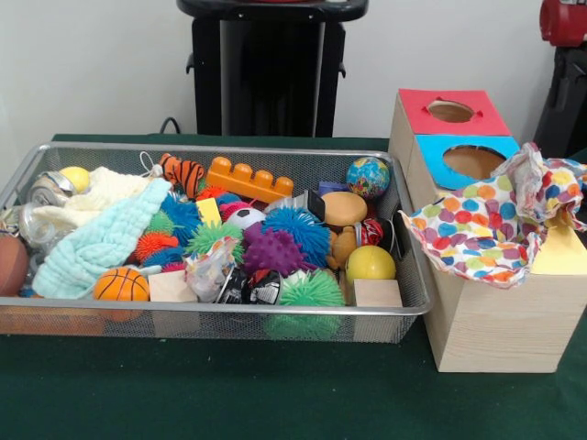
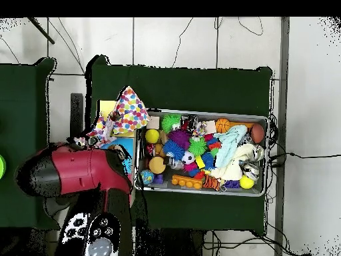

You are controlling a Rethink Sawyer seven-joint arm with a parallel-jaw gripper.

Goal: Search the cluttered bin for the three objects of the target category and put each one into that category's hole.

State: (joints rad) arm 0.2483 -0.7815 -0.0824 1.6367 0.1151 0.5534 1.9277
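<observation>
green cloth covers the table (image 1: 275, 394), with a white wall behind it in the front view. wire mesh bin (image 1: 415, 275) sits on the cloth, packed with toys: spiky balls in blue (image 1: 295, 229), purple (image 1: 272, 251) and green (image 1: 312, 290), a yellow ball (image 1: 370, 263), a globe ball (image 1: 368, 176) at the bin's far corner nearest the box, a small basketball (image 1: 121, 284) at the near rim, an orange brick (image 1: 248, 179) along the far rim, a pale green cloth (image 1: 101, 240) draped toward the end away from the box. wooden box (image 1: 495, 321) stands just beside the bin, with a red-framed hole (image 1: 450, 111) and a blue-framed hole (image 1: 473, 161); a polka-dot cloth (image 1: 477, 225) lies over the box top, covering part of the blue panel and whatever lies nearer on the top. target category is not given, so the three objects cannot be singled out; judged still buried in the bin. red arm (image 2: 80, 172) shows in the overhead view above the box end, gripper not clearly visible in either view, so grasp state cannot be told. risks, as judgement: spiky balls may snag neighbours and drag them out; round balls may slip from a pinch; the loose polka-dot cloth may hide the correct hole or catch a dropped object; the pale green cloth may conceal targets.
</observation>
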